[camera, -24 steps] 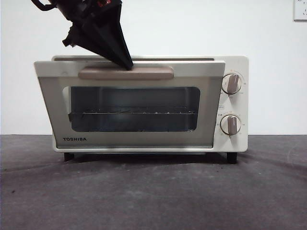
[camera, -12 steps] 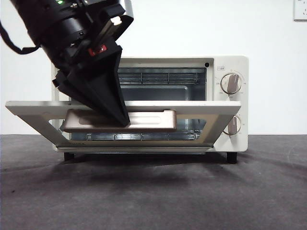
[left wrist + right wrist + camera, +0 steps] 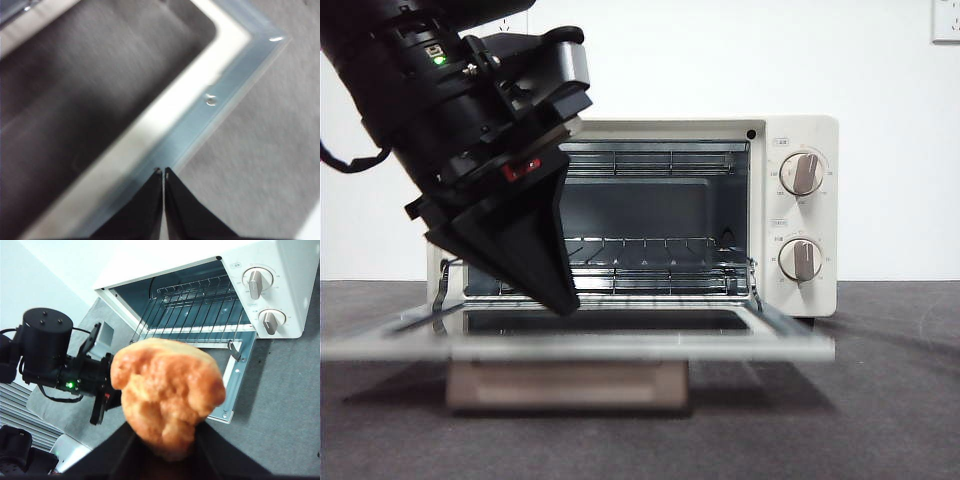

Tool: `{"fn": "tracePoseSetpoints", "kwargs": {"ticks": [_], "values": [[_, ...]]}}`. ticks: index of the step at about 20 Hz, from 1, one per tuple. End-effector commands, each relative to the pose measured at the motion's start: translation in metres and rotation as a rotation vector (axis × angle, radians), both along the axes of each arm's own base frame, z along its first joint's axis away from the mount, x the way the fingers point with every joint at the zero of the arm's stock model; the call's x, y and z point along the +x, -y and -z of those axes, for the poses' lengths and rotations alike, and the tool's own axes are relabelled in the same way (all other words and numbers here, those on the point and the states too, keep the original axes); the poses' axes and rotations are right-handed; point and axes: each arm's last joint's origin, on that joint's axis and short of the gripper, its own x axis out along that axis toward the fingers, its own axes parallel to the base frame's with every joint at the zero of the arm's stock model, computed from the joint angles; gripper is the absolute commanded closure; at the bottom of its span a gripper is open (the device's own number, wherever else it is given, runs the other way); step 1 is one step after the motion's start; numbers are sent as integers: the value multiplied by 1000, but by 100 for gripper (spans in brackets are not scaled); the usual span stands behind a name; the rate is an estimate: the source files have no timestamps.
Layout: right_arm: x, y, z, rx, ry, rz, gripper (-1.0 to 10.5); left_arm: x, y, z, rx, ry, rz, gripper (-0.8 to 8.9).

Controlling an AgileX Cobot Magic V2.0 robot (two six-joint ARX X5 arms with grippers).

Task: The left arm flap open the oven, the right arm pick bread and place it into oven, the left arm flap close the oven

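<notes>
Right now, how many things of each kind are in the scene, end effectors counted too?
Oven: 1
Bread: 1
Knobs on the oven: 2
End effectors: 2, the left end effector and the right end effector
Total: 6

Bright even light, left wrist view motion-blurred, oven (image 3: pixel 798 215) door edge soft in front view, bread (image 3: pixel 167 392) slightly unfocused
</notes>
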Motion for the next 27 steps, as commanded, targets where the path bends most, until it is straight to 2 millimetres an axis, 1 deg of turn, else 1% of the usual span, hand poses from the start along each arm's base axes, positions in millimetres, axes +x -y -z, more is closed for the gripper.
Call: {"fn": "tracePoseSetpoints", "kwargs": {"ticks": [1,2,4,6,9,12,16,18,20,24,27], "values": [[-1,0,-5,13,21,-3,848,-7,4,3,14,-31,17,804],[-1,0,-5,15,18,-6,848,-9,4,0,11,-27,23,804],[1,-1,-5,23,1,-22,848,-13,0,-12,-17,-4,21,804],[9,-4,-4,26,-41,-47,848,-21,-8,-31,-60,20,4,804],[29,-11,0,19,-131,-81,848,-38,-28,-63,-139,88,-18,804],[52,-22,0,17,-151,-116,848,-56,-51,-87,-181,156,-70,804],[84,-49,5,16,-184,-147,851,-82,-82,-116,-236,230,-115,804],[99,-69,9,4,-180,-158,852,-94,-97,-127,-258,276,-142,804],[112,-91,15,3,-166,-163,852,-104,-111,-134,-250,316,-214,804],[139,-130,33,17,-144,-135,852,-121,-131,-150,-295,379,-248,804],[161,-148,52,18,-148,-101,852,-128,-140,-159,-346,413,-251,804]]}}
